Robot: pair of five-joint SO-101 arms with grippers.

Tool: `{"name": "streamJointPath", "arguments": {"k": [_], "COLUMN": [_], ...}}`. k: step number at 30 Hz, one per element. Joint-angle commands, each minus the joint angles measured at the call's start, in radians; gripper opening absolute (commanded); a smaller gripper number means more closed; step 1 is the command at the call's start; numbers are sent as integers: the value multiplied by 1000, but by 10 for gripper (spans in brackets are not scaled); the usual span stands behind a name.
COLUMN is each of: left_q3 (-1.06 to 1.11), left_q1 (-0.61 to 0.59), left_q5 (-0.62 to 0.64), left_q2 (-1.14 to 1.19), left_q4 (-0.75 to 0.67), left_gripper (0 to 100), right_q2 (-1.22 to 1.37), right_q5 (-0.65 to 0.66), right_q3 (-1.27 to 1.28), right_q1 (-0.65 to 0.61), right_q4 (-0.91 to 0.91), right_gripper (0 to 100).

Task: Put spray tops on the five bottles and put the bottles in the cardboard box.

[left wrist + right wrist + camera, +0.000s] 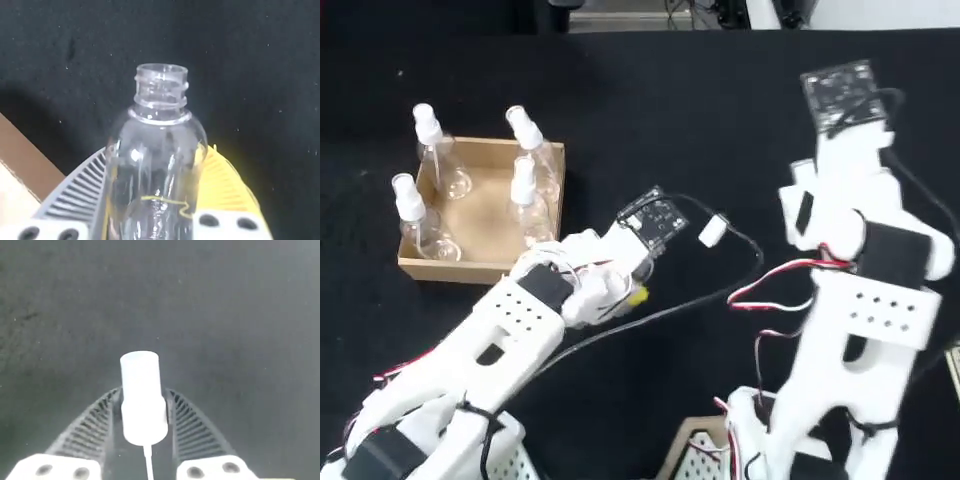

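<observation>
A clear bottle with an open threaded neck and no top stands between the grey and yellow fingers of my left gripper, which is shut on it. In the high view that gripper sits just right of the cardboard box. The box holds several clear bottles with white spray tops. My right gripper is shut on a white spray top with a thin tube hanging from it, above the black table. The right arm stands at the right side.
The table is covered in black cloth. A black cable with a small white connector loops between the two arms. A brown edge of the box lies close beside the left gripper. The arm bases stand at the front edge.
</observation>
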Motion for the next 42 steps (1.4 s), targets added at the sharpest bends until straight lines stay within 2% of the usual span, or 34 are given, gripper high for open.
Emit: {"name": "streamJointPath", "arguments": {"k": [1, 4, 7, 13, 18, 21, 26, 30, 34, 39, 42], "left_q3": [-88, -125, -159, -216, -222, -228, -217, -226, -136, 133, 249], "left_q1": [-30, -131, -154, -154, -154, -147, -42, -22, 13, 22, 22], "left_q5": [54, 195, 272, 275, 281, 281, 279, 281, 282, 282, 284], "left_q2": [-17, -21, -21, -21, -21, -21, -21, -21, -21, -23, -23], "left_q4": [78, 80, 80, 89, 87, 80, 87, 60, -213, -755, -964], "left_gripper": [29, 29, 29, 29, 29, 29, 29, 29, 29, 29, 29], "right_q2": [-5, -10, -8, -10, -10, -27, -104, -122, -120, -120, -120], "right_q5": [-8, -15, -17, -2, -68, -121, -227, -295, -350, -416, -453], "right_q3": [-31, -16, -8, 105, 145, 87, -62, -160, -199, -191, -194], "right_q1": [14, 9, 8, -38, -81, -77, -78, -80, -81, -78, -81], "right_q4": [2, 3, 3, 2, 0, -5, 14, 11, -3, -114, -144], "right_gripper": [11, 11, 11, 11, 11, 11, 11, 11, 11, 11, 11]}}
